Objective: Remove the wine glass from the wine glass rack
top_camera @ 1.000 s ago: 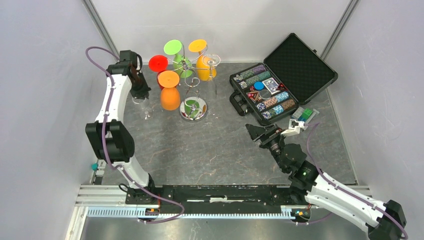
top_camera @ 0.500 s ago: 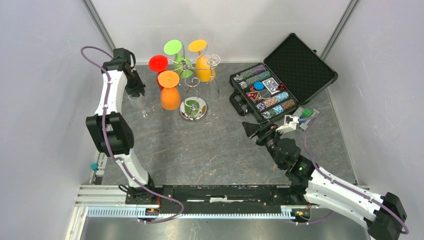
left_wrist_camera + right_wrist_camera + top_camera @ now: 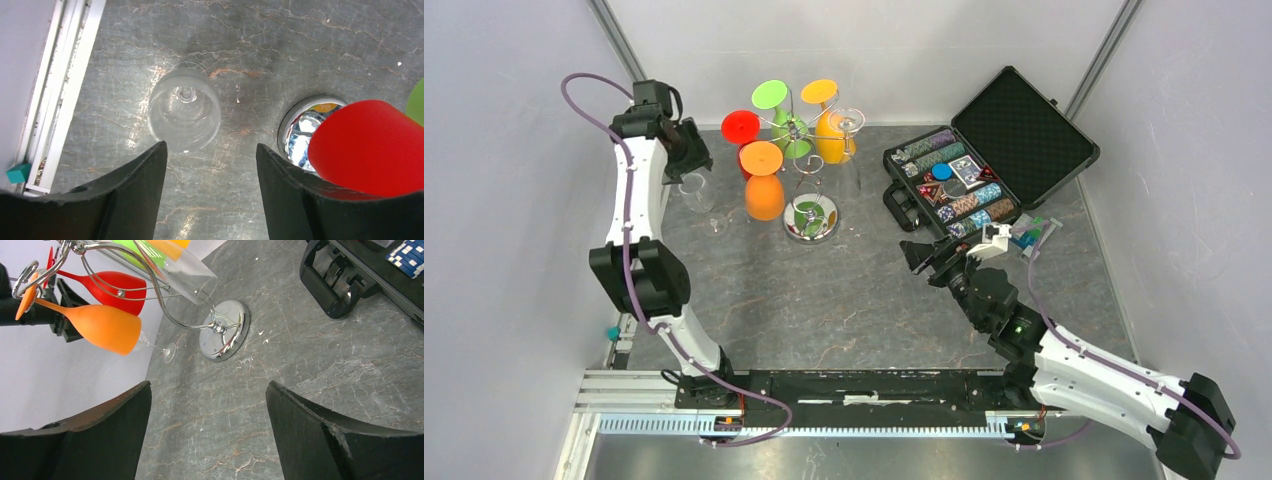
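A clear wine glass (image 3: pixel 697 190) stands upright on the table, left of the wine glass rack (image 3: pixel 812 216), and touches nothing. From above, its rim and stem show in the left wrist view (image 3: pixel 185 110). My left gripper (image 3: pixel 690 155) hovers over it, open and empty (image 3: pixel 210 150). The chrome rack still carries red (image 3: pixel 740 127), green (image 3: pixel 770 95), orange (image 3: pixel 763 195) and yellow (image 3: pixel 832 135) glasses and one clear glass (image 3: pixel 849 121). My right gripper (image 3: pixel 921 258) is open and empty (image 3: pixel 207 390), high over the table right of the rack base (image 3: pixel 225 330).
An open black case (image 3: pixel 984 160) of poker chips lies at the back right, its handle (image 3: pixel 335 290) toward the rack. The enclosure's left wall and its floor rail (image 3: pixel 50 100) run close beside the standing glass. The red glass's foot (image 3: pixel 370 147) hangs just right of my left fingers.
My left gripper has opened, let go of the clear glass on the table, and lifted back toward the left wall. My right arm has edged left toward the rack.
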`<control>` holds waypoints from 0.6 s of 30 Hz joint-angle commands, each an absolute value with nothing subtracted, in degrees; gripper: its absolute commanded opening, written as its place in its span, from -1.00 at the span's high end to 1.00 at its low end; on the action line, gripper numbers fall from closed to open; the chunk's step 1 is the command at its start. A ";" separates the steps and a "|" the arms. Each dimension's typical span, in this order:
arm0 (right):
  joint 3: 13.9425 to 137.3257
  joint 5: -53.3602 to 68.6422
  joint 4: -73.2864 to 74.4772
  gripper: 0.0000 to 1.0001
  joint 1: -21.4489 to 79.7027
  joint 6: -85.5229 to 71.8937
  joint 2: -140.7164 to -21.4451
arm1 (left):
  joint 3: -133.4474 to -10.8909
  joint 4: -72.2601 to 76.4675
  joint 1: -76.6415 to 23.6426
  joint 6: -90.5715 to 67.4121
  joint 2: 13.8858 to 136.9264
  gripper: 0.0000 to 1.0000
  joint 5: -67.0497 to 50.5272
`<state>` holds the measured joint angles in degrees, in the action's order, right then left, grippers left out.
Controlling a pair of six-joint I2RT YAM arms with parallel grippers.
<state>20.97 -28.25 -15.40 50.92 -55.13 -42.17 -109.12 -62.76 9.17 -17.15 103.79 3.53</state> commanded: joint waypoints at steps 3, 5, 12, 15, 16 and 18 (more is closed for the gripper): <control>25.55 -27.58 -17.00 -0.78 51.09 -49.51 -44.20 | -111.93 -63.20 9.58 -15.16 94.26 -0.64 3.69; 27.83 -26.54 -17.47 -0.80 51.12 -45.04 -45.86 | -111.19 -62.57 9.62 -15.45 91.32 -0.84 2.62; 39.52 -19.39 -18.21 -0.91 50.60 -26.84 -55.77 | -104.73 -58.70 9.59 -16.40 78.90 -1.00 -1.41; 45.36 -15.85 -18.46 -0.90 49.33 -20.03 -61.21 | -103.89 -58.80 9.58 -16.32 74.73 -1.00 -3.12; 46.71 -15.22 -18.84 -0.87 48.85 -18.21 -62.63 | -103.77 -58.81 9.56 -16.53 73.31 -1.00 -4.06; 48.38 -12.65 -22.31 -0.78 47.36 -14.27 -65.04 | -103.84 -58.80 9.54 -16.67 70.77 -1.00 -7.18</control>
<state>43.55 -18.33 -16.95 49.52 -26.35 -61.65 -104.47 -60.84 9.30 -16.99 74.52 -1.10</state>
